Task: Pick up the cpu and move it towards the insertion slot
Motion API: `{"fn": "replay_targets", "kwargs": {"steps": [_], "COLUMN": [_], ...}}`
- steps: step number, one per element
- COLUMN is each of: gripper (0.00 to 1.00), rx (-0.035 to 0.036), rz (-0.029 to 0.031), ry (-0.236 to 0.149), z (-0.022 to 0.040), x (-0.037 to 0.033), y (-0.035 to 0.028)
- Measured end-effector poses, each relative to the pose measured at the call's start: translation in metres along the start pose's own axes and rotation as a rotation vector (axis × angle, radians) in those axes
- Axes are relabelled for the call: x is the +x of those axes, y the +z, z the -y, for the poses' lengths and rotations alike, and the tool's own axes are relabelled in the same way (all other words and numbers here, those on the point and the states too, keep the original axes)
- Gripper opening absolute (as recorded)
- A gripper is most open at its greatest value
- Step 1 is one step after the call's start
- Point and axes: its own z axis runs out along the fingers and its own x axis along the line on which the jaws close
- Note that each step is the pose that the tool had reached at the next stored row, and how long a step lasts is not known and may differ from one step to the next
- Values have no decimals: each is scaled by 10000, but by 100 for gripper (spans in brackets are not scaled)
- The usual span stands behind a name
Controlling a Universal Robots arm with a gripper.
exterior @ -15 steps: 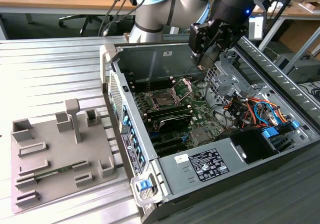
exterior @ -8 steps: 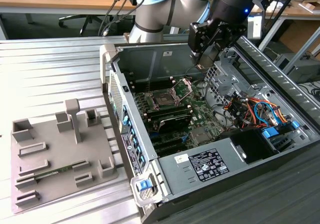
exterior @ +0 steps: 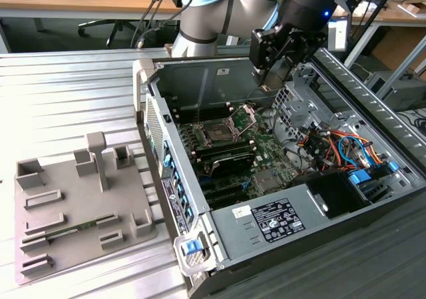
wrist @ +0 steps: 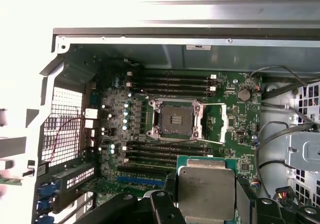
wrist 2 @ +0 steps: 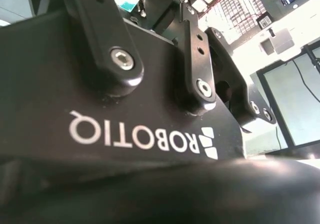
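My gripper (wrist: 206,204) pinches the cpu (wrist: 206,191) by its side edges, silvery top showing | held above the open computer case (exterior: 279,219), over the motherboard (wrist: 235,119) | insertion slot (wrist: 175,120) lies apart from cpu, bracket (wrist: 216,125) swung open, dark centre bare | memory slots (wrist: 167,149) lie between cpu and socket.

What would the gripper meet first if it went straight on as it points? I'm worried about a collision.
Probably the motherboard beside the insertion slot; the gripper holds the cpu, and depth is unclear.
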Motion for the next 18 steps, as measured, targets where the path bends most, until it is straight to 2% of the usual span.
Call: {"fn": "replay_targets", "kwargs": {"steps": [18], "gripper": [55], "rx": [0], "rz": [0], "ry": [0], "z": [-95], "x": [-6], "y": [18]}}
